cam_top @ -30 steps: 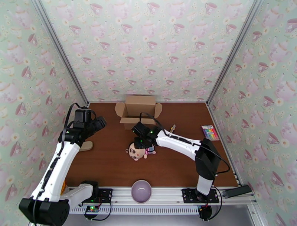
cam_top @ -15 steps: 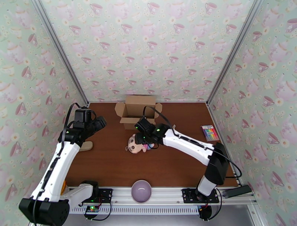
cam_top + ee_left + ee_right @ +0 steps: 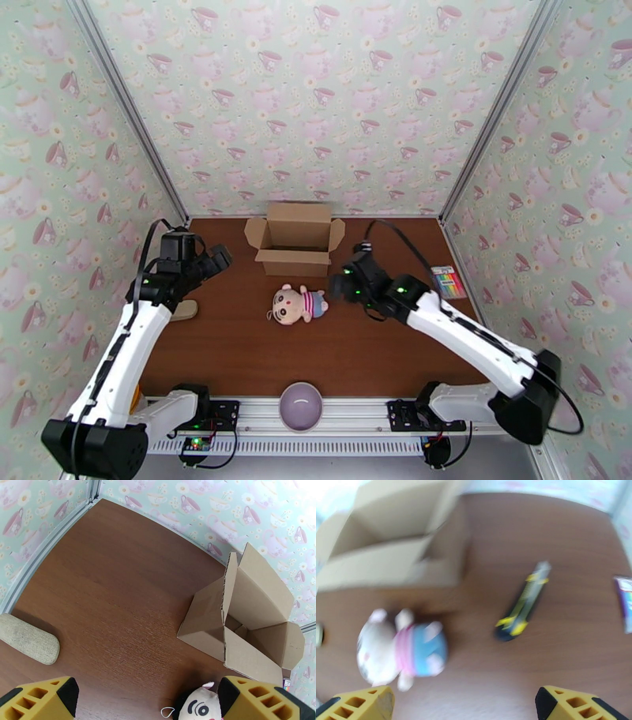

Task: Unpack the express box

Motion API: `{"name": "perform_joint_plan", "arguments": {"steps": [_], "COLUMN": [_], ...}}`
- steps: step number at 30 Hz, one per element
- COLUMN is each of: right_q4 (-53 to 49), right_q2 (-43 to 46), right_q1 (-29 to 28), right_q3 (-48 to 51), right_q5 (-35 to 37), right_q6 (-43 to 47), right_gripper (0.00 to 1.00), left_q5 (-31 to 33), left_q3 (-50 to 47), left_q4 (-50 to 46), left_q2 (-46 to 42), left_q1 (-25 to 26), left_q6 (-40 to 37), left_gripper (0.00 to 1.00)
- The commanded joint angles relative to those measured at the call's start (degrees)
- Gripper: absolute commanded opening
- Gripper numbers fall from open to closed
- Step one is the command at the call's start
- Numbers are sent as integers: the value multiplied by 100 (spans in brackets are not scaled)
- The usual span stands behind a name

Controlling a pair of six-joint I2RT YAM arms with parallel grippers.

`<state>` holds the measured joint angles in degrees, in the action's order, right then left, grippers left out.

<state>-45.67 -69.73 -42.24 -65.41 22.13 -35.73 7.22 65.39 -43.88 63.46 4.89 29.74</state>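
**Doll released, right arm swings clear**

Nearest the arms, the purple bowl (image 3: 301,405) sits at the rail, untouched. Past it, the plush doll (image 3: 296,304) now lies alone on the table (image 3: 237,355). Half a second ago the right gripper (image 3: 344,284) was on top of it; since then the arm has swung off to the right. Its wrist view is blurred, but the fingers are clearly spread wide with nothing between them, above the doll and a yellow-and-black box cutter (image 3: 521,606). The left gripper (image 3: 217,260) has barely moved and hangs to the left of the doll, also spread wide and empty.

Farthest back, the express box (image 3: 296,237) stands against the rear wall, flaps open, apart from the doll. From the left wrist I see only bare cardboard inside (one corner is hidden). I judge that the unpacking is probably done, or nearly so.
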Motion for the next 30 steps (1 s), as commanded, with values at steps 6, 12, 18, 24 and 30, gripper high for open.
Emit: {"name": "perform_joint_plan", "arguments": {"steps": [6,12,18,24,30], "right_q4": [2456,3933,5720,6594,7916], "right_q2": [999,462,-135,-767,-1004], "right_q1": [1160,1961,2324,2565,2671], "right_q3": [1583,2322,2933,2922,3279], "right_q5": [1384,1387,1310,1038,841], "right_q6": [1140,1689,2382,2949,3485], "right_gripper": [100,100,100,100,100], "left_q5": [625,966,1613,1748,1507], "left_q3": [-508,-780,-2114,-3048,-3439], "left_q4": [1051,1795,3609,5448,6699], "left_q2": [-86,210,-4,559,1164], "left_q1": [-31,-28,-31,-76,-109], "left_q6": [-417,-1019,-1698,-2448,-2796], "left_gripper": [100,100,100,100,100]}}
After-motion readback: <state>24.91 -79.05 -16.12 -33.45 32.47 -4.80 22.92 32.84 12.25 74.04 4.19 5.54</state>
